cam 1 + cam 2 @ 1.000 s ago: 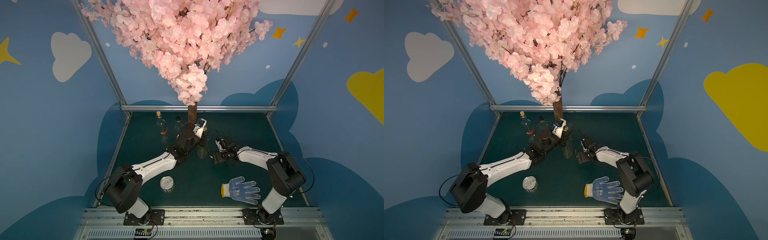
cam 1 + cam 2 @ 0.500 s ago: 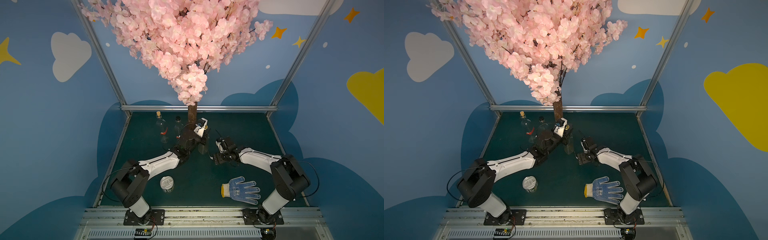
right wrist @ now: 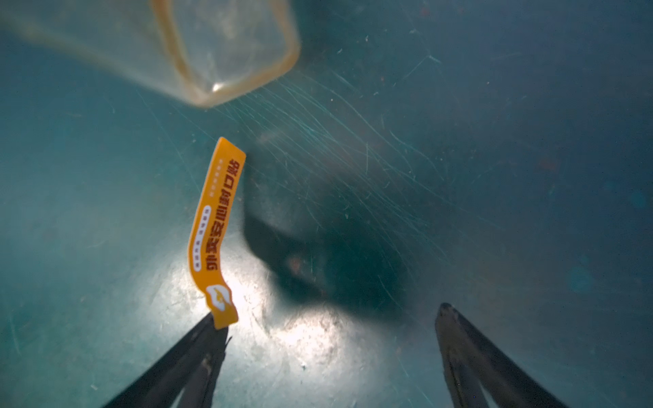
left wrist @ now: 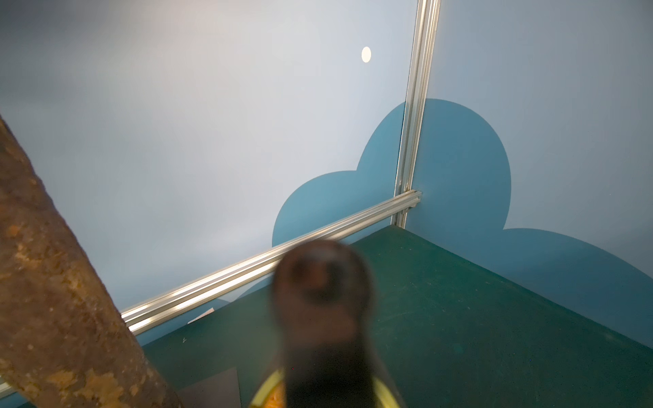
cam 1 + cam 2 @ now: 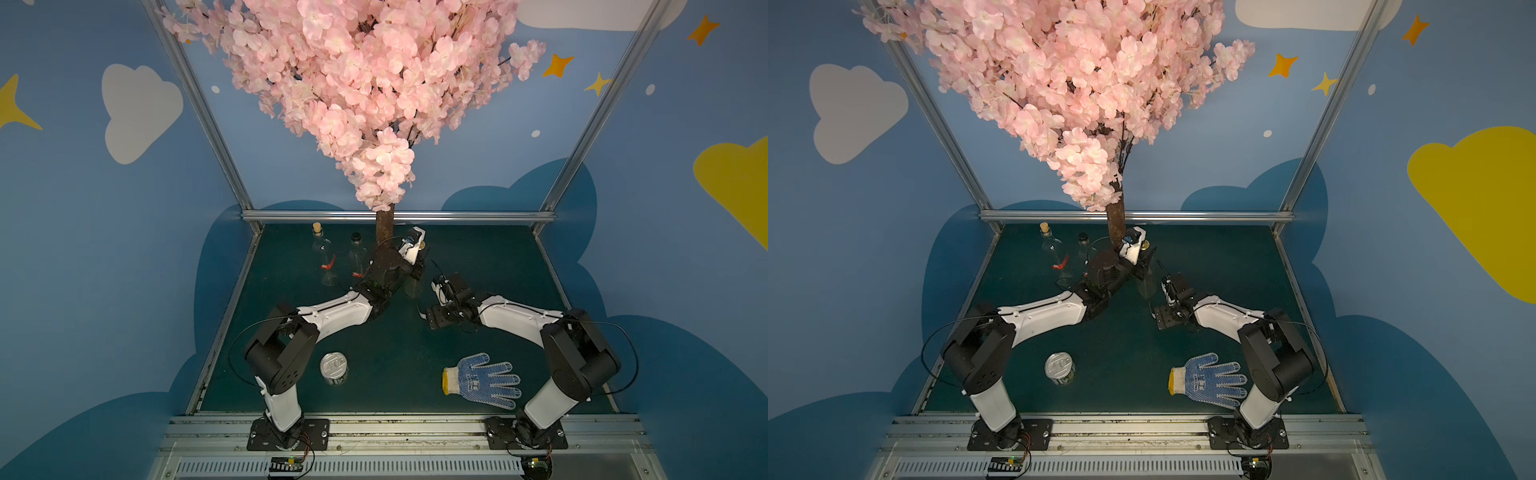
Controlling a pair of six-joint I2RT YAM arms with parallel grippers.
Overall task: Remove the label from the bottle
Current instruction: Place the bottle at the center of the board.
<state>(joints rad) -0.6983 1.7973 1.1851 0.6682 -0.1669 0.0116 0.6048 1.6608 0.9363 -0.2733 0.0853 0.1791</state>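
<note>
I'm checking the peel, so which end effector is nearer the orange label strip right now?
Right. The orange label strip clings to one finger of the open right end effector; the left end effector is apart from it, shut on the bottle.

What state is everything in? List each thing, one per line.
left gripper: shut on bottle.
right gripper: open.
label: peeled off, clinging to one right-gripper finger.
bottle: held near its top, bare.
corked bottle: upright.
black-capped bottle: upright.
can: upright.
glove: lying flat.

staged robot booth: painted cloud walls [image 5: 137, 112], fake blossom tree [image 5: 365, 83].
</note>
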